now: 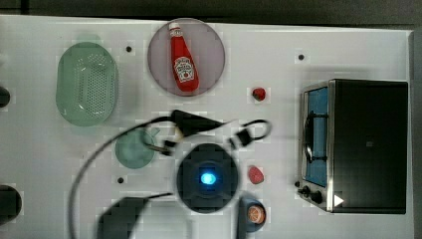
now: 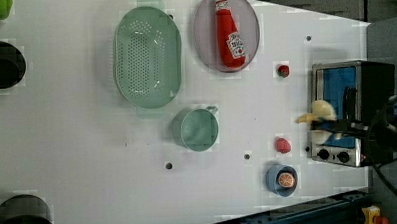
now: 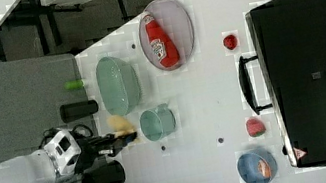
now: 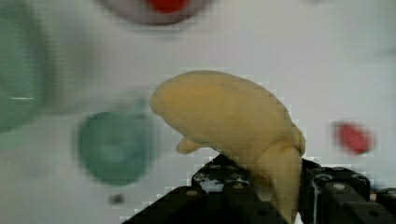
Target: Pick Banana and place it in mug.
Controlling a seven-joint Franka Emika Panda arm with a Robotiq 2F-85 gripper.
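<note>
In the top view the arm covers the middle of the white table [image 1: 298, 30], so the banana shows there as a pale sliver beside the dark claw [image 1: 166, 146], which sits at the right edge of the mug [image 1: 134, 149]. The far things in the wrist view are smeared: the mug [image 4: 114, 147] is a green blur and a red blob cannot be identified.

The claw [image 4: 275, 186] is closed on the banana [image 4: 229, 121], clamping its stem end between the black fingers [image 4: 224, 186] while the curved body sticks out past the tips. In the right view the banana [image 3: 121, 124] hangs in the air just at the right view's left of the mug [image 3: 156, 123], apart from it and not inside. In the left view the banana [image 2: 320, 112] appears in front of the toaster oven [image 2: 356, 106], held by the claw [image 2: 332, 123], well off to the left view's right of the empty mug [image 2: 197, 129].
</note>
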